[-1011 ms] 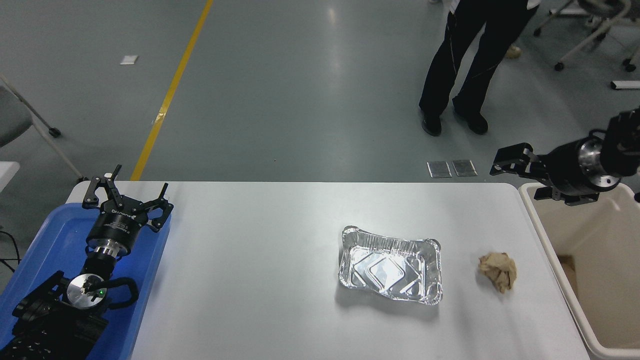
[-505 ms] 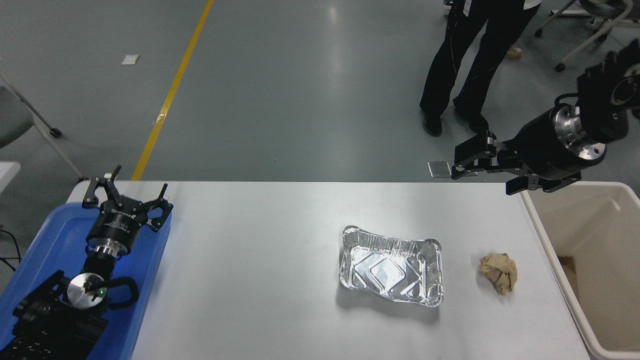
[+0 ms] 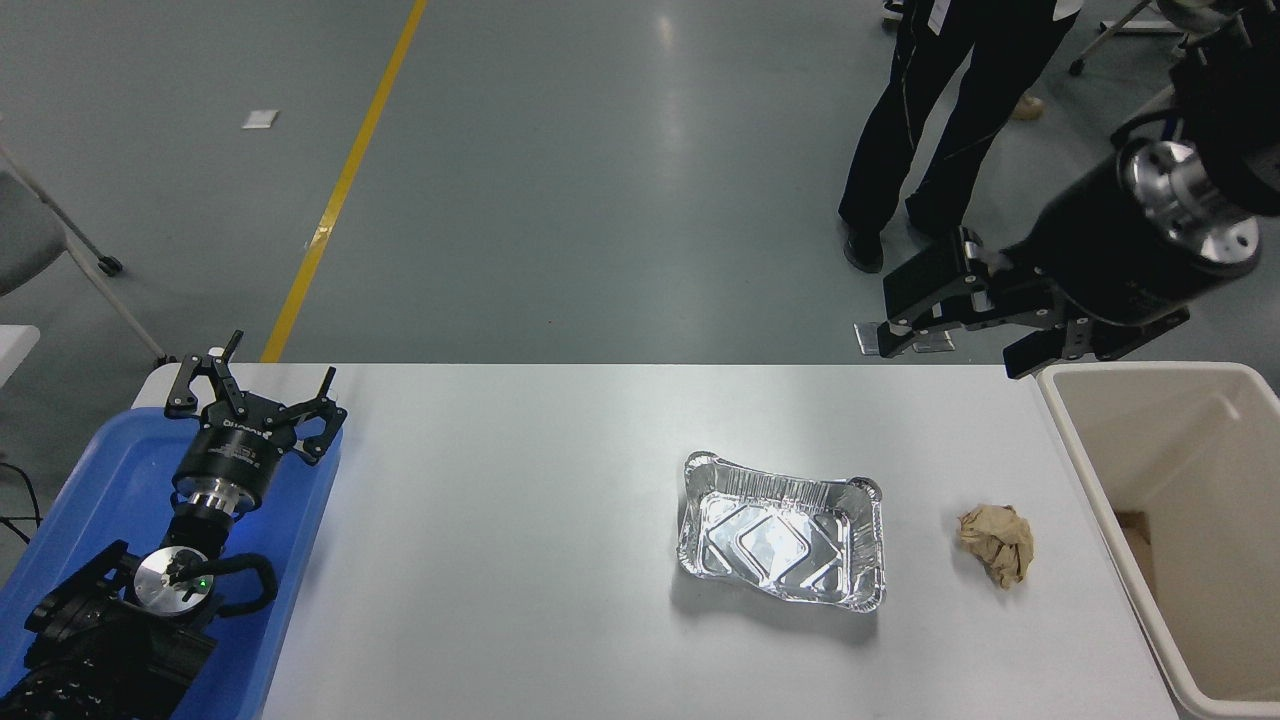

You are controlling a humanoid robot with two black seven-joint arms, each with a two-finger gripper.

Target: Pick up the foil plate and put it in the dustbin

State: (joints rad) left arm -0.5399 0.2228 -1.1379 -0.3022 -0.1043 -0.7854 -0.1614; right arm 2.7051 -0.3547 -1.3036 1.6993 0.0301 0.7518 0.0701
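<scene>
The foil plate (image 3: 782, 530), a shiny silver ribbed tray, lies upright on the white table (image 3: 520, 560) right of centre. The beige dustbin (image 3: 1098, 480) stands at the table's right end. My right gripper (image 3: 946, 350) is open and empty, held high over the table's far right edge, beside the dustbin's far left corner and well beyond the foil plate. My left gripper (image 3: 255, 388) is open and parked over the blue tray at the lower left.
A crumpled brown paper ball (image 3: 997, 543) lies between the foil plate and the dustbin. A shallow blue tray (image 3: 90, 480) sits at the table's left end. A person's legs (image 3: 930, 130) stand on the floor beyond the table.
My right arm has risen and swung left, from over the dustbin's far corner to above the table's far right edge. The foil plate and the left arm have not moved.
</scene>
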